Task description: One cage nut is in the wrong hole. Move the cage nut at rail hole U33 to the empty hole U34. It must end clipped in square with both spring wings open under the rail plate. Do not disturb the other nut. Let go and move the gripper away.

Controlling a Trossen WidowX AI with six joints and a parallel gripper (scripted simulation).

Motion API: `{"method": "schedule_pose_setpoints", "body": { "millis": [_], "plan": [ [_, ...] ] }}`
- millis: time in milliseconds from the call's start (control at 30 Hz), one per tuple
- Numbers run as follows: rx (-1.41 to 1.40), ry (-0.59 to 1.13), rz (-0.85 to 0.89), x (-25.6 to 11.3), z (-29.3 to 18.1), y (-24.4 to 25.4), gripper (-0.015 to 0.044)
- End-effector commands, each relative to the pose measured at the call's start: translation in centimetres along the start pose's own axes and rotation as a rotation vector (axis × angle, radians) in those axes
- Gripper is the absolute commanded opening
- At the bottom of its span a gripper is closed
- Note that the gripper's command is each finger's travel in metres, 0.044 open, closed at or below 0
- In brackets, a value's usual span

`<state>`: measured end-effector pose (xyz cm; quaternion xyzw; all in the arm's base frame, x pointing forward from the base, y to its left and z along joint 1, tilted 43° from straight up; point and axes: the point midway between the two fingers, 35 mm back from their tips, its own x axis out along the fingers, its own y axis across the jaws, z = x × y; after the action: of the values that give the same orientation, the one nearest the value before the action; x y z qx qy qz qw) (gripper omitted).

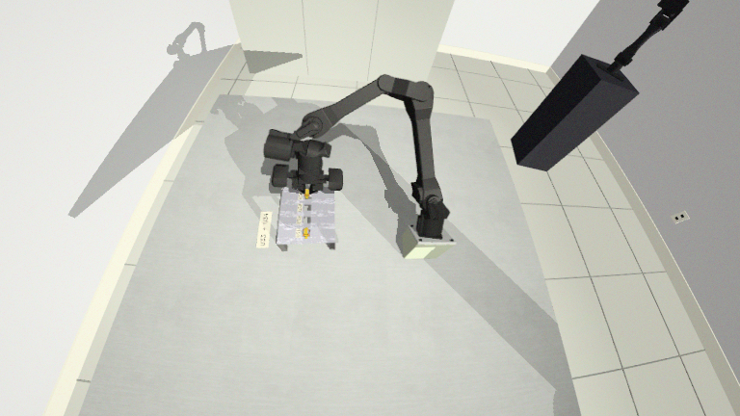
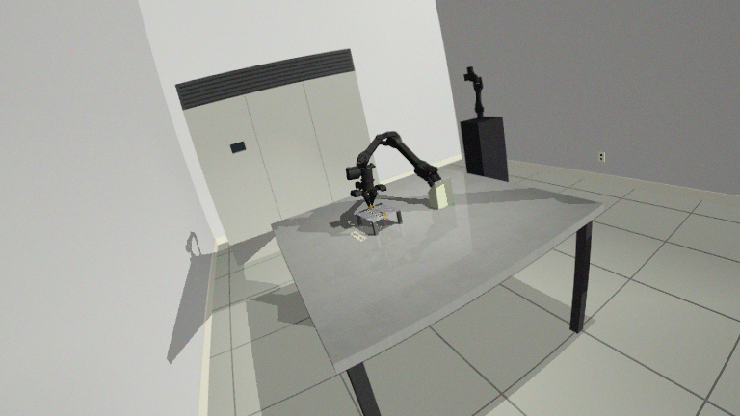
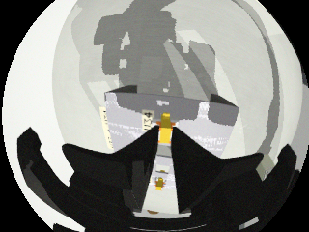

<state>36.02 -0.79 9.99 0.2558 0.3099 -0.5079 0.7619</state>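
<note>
Leftmost from the top, I have a cream printed card (image 1: 262, 229) (image 2: 358, 236) (image 3: 106, 128) lying beside the rail, apart from the work, so it can be read without being in my way. Next comes the pale, streaked metal rail plate (image 1: 322, 218) (image 2: 391, 209) (image 3: 190, 130), raised on dark legs (image 1: 330, 246) (image 2: 373, 227) (image 3: 127, 89), which I take to be there to give the spring wings room underneath.

Along its middle, the black parallel-jaw gripper (image 1: 306, 191) (image 2: 370, 205) (image 3: 165, 130) points down at the end row, clenched on the yellow-and-orange cage nut (image 1: 306, 195) (image 2: 371, 207) (image 3: 165, 135). That nut stands beside the U34 tag (image 3: 148, 121), so I judge it is at the target hole; the grip from both sides should keep it square while I press. I can't tell whether it is seated or its wings are open.

In the same line, well apart from my fingers, sits the second yellow cage nut (image 1: 305, 233) (image 2: 383, 214) (image 3: 159, 183), which must remain undisturbed. I'd confirm the clip before releasing and lifting straight up, since a sideways pull could tilt the nut.
</note>
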Motion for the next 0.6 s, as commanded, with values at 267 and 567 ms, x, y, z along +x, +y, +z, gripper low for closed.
{"method": "schedule_pose_setpoints", "body": {
  "millis": [267,567],
  "plan": [
    [-0.002,0.003,0.002,-0.08,-0.1,0.05,0.0031],
    [-0.002,0.003,0.011,-0.07,-0.1,0.0,0.0031]
  ]
}}
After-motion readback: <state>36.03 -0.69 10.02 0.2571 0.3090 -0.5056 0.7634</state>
